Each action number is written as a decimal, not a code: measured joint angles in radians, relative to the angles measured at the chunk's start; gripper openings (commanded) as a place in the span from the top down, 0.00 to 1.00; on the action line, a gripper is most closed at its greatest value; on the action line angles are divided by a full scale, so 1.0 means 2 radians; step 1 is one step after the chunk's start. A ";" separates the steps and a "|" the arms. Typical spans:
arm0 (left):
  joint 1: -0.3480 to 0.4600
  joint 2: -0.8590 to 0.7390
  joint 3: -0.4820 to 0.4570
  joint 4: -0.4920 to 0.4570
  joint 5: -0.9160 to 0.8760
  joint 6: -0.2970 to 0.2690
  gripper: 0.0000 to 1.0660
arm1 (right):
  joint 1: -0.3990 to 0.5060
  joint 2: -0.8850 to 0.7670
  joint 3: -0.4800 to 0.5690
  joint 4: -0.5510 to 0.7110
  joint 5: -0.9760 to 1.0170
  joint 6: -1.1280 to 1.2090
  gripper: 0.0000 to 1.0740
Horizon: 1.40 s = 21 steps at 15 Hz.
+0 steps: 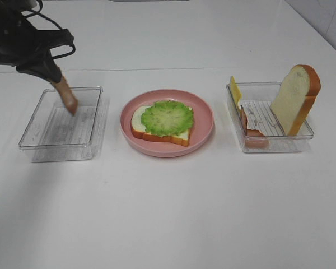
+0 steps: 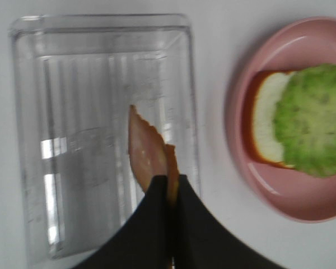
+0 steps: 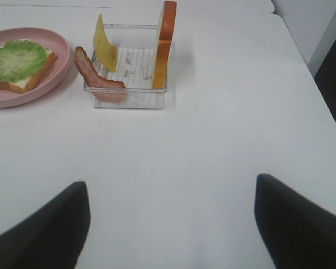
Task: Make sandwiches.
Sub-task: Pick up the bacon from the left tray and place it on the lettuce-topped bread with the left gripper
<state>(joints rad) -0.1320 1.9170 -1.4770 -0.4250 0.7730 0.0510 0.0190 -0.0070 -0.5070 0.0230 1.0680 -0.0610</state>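
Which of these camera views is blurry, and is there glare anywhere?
Left wrist view: soft all over, bacon and lettuce edges smeared, white glare patches on the tray floor. High view: mostly sharp, even light, faint shadows. Right wrist view: clear, no glare.

Left of the plate (image 1: 168, 150), our left gripper (image 2: 171, 188) pinches a bacon strip (image 2: 147, 151); our right gripper (image 3: 171, 182) gapes wide, well apart from it.

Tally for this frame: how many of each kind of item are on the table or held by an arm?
bread slices: 2
lettuce leaf: 1
bacon strips: 2, one held in the left gripper, one in the right tray
cheese slice: 1
pink plate: 1
clear trays: 2
Total: 9
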 measured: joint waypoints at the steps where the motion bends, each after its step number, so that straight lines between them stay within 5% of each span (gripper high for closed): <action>1: 0.000 0.000 0.000 -0.030 -0.007 0.018 1.00 | 0.000 0.000 0.000 0.000 0.000 0.000 0.29; 2: -0.002 0.000 0.000 -0.084 -0.020 0.053 1.00 | 0.000 0.000 0.000 0.000 0.000 0.000 0.29; 3: -0.014 0.005 0.000 -0.188 -0.044 0.118 1.00 | 0.000 0.000 0.000 0.000 0.000 0.000 0.29; 5: -0.032 0.019 0.000 -0.285 -0.052 0.162 1.00 | 0.000 0.000 0.000 0.000 0.000 0.000 0.29; 13: -0.123 0.112 -0.001 -0.540 -0.055 0.326 1.00 | 0.000 0.000 0.000 0.000 0.000 0.000 0.29; 16: -0.123 0.147 -0.001 -0.554 -0.066 0.369 1.00 | 0.000 0.000 0.000 0.000 0.000 0.000 0.29; 21: -0.094 0.158 -0.001 -0.493 -0.065 0.367 1.00 | 0.000 0.000 0.000 0.000 0.000 0.000 0.29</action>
<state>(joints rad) -0.3190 2.2340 -1.4780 -1.4120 0.6440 0.7860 0.0190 -0.0070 -0.5070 0.0240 1.0680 -0.0610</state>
